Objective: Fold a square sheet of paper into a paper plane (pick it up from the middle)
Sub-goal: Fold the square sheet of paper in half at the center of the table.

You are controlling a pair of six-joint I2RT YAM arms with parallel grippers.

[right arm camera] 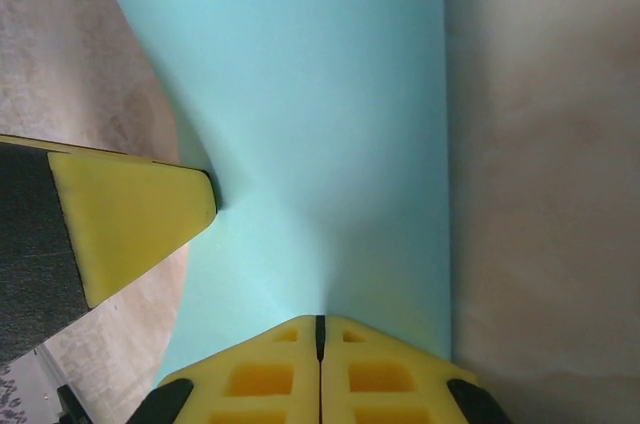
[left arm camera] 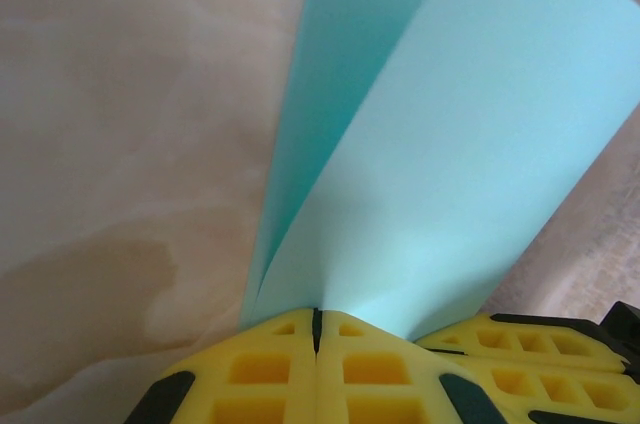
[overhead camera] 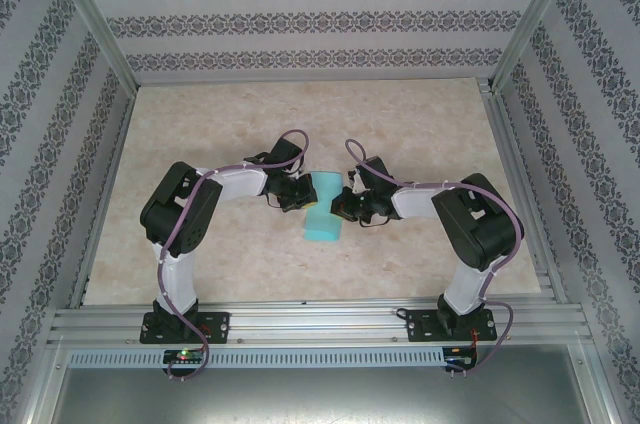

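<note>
Pinched from both sides: square sheet of paper (overhead camera: 323, 218), centre of top view.
Jaws of left gripper (left arm camera: 317, 319) clamped on left edge, right gripper (right arm camera: 320, 324) on right edge; sheet bowed into two leaves.

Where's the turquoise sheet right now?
Top view: the square sheet of paper is at the middle of the table, bent over, pinched between left jaws and right jaws.

The top camera looked down from above and behind the arm bases, taking in the whole surface (overhead camera: 200, 124). The wrist cameras peered closely past the left gripper (left arm camera: 317, 334) and right gripper (right arm camera: 320, 334) at the sheet of paper (overhead camera: 322, 219), shared by all three views.
</note>
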